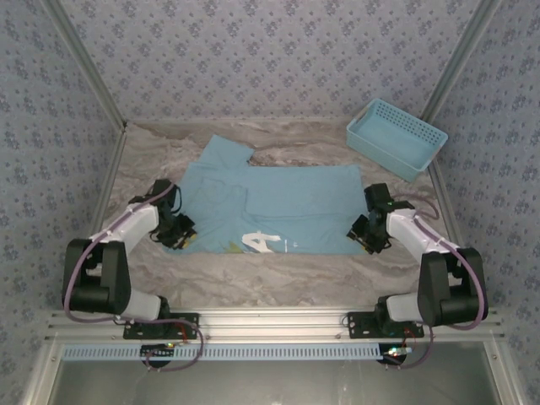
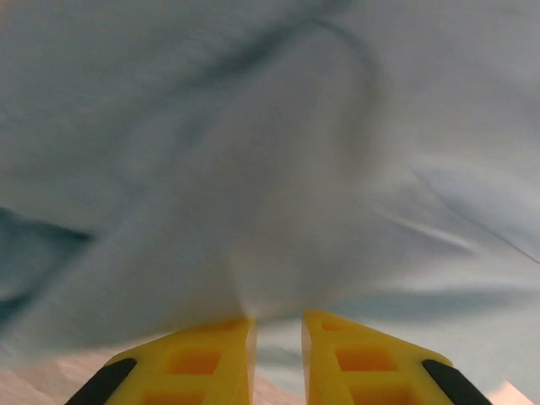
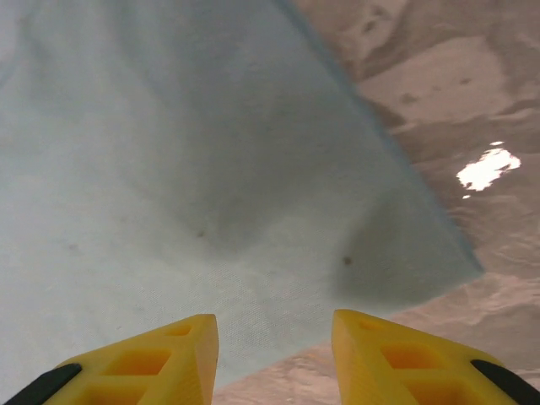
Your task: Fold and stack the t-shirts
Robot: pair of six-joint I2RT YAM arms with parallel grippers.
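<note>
From above, the t-shirt (image 1: pixel 287 207) lies partly folded in the middle of the table (image 1: pixel 278 274). Its white lettering is at the near edge, and a sleeve points to the far left. The left gripper (image 1: pixel 177 230) is low at the shirt's left edge. The right gripper (image 1: pixel 369 234) is at the shirt's near right corner. A basket (image 1: pixel 396 137) sits in the far right corner, close to the shirt.

In the left wrist view, blurred blue shirt cloth (image 2: pixel 270 152) covers nearly everything. The left gripper (image 2: pixel 278 337) has its yellow fingers (image 2: pixel 207 363) close together, with only a narrow gap between them. A ridge of cloth runs down to the tips. I cannot tell whether any of it is nipped between them.

In the right wrist view, the right gripper (image 3: pixel 274 337) has its fingers (image 3: pixel 169 359) fairly wide apart and nothing between them. The shirt (image 3: pixel 169 186) lies flat just ahead of the tips. Its corner points right onto the bare marbled table (image 3: pixel 456 76), where a spot of glare shows.
</note>
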